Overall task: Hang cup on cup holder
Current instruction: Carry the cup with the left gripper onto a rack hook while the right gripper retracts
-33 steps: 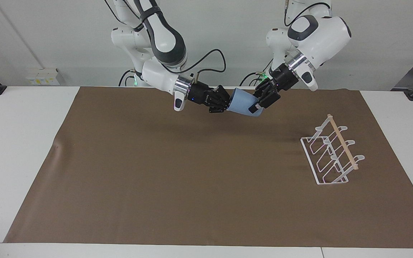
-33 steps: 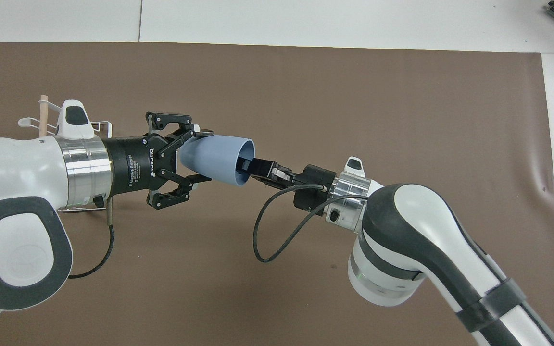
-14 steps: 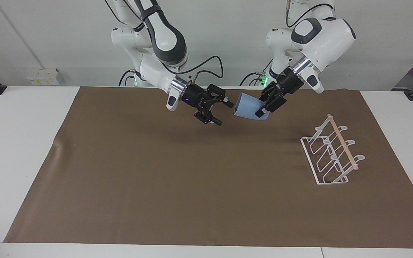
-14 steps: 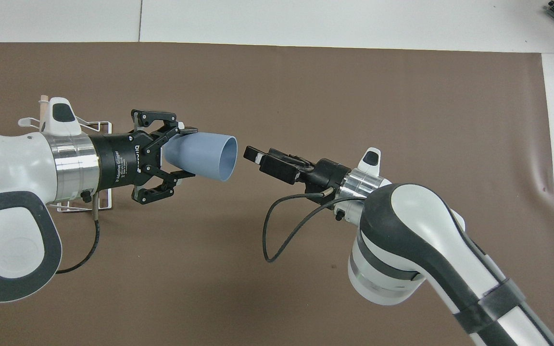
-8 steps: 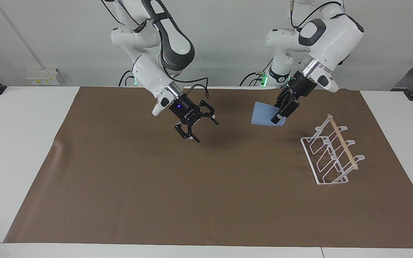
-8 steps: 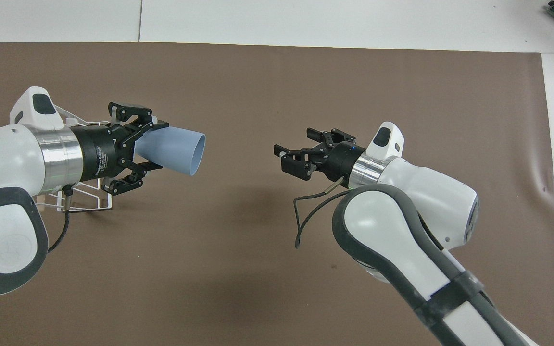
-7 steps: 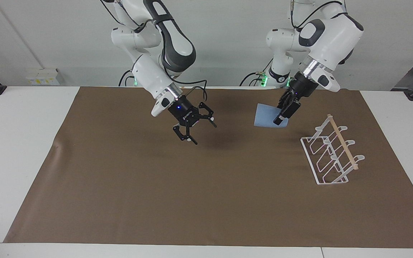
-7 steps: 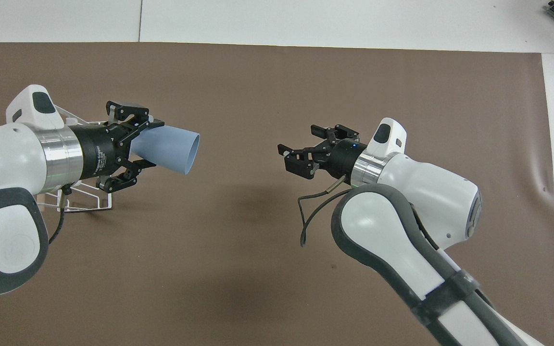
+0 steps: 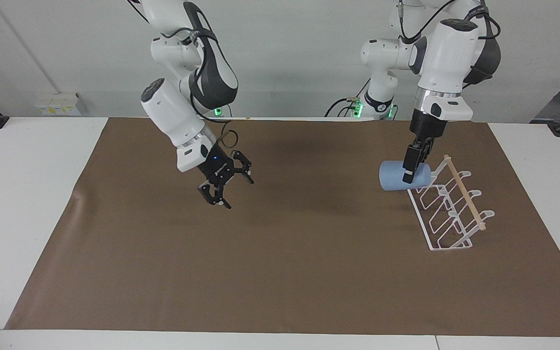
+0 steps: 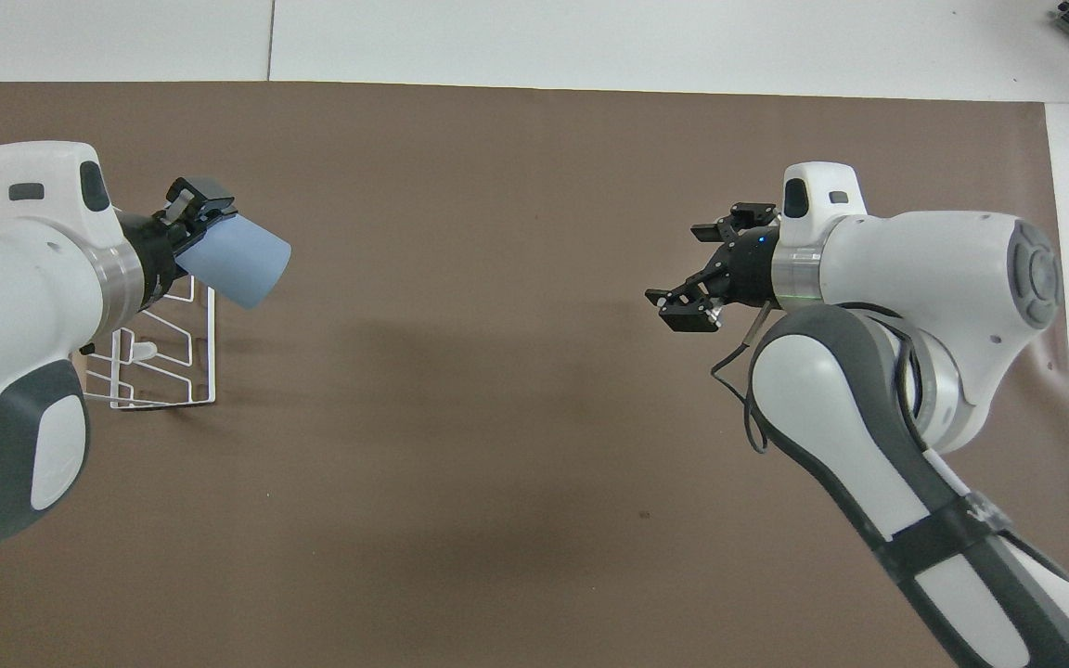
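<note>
Light-blue cup (image 9: pixel 399 176), white wire cup holder (image 9: pixel 447 209) with pale wooden rod, plain brown mat (image 9: pixel 285 253).

text: none legible | labels: none | signs: none

We see a plain white wall (image 9: pixel 299 53), a white surface (image 9: pixel 27 194) covered by a brown mat (image 9: pixel 280 272), and a wall socket box (image 9: pixel 59 103).
</note>
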